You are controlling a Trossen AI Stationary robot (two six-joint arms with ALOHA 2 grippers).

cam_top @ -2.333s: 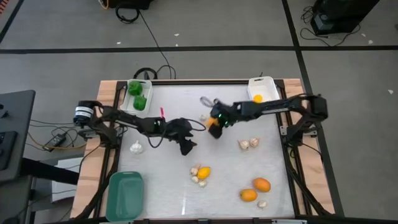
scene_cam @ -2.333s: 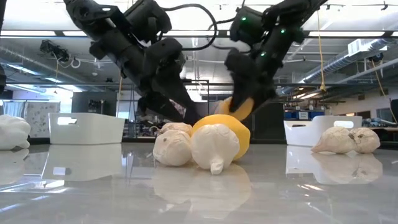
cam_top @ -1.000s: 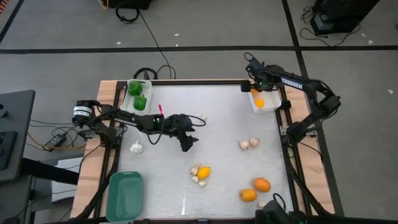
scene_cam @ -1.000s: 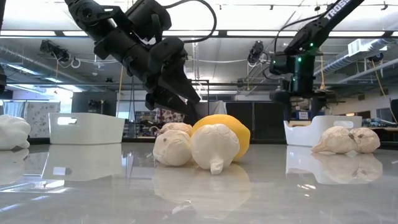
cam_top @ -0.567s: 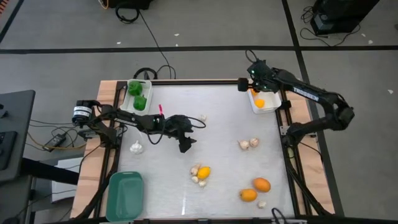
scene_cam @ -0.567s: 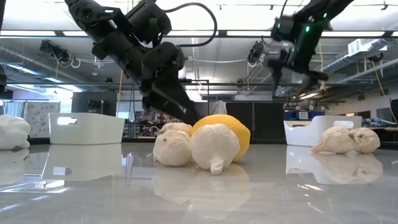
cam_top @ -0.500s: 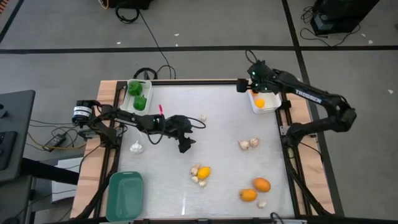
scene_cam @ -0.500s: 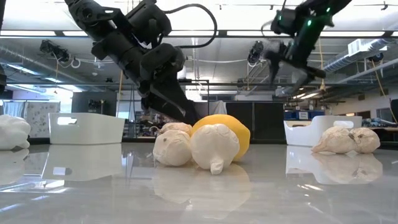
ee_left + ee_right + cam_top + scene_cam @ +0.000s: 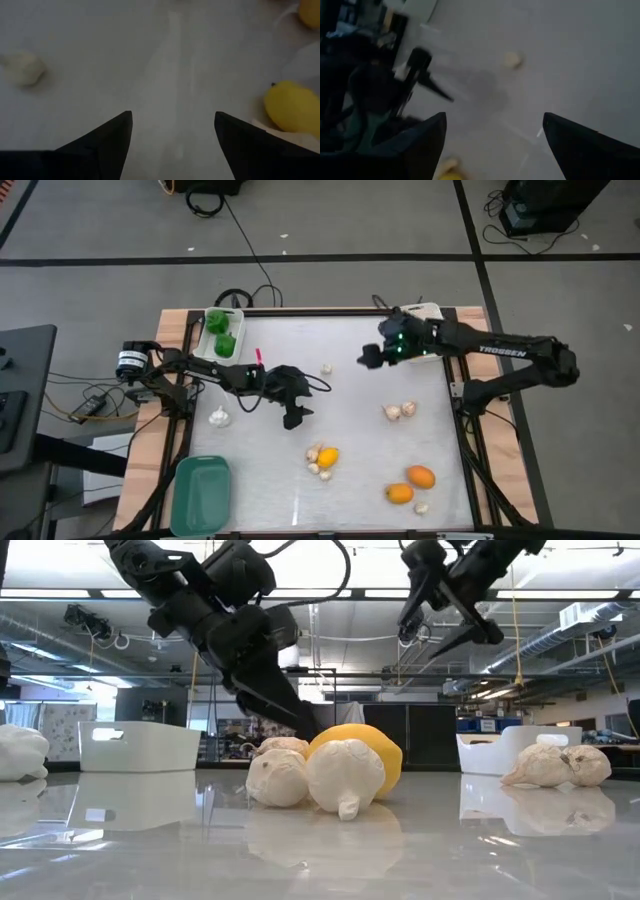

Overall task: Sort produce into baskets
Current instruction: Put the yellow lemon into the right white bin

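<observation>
Right claw (image 9: 367, 358) has swung in from the white bin (image 9: 425, 313) — spread, seemingly empty — yellow fruit (image 9: 328, 457) well apart.

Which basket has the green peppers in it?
The small white bin at the table's far left corner holds the green peppers. The other white bin shows none, and the teal bin looks empty.

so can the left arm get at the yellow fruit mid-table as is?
Probably yes. The left gripper is open, just short of the yellow fruit, nothing between, though whitish pieces crowd the fruit.
</observation>
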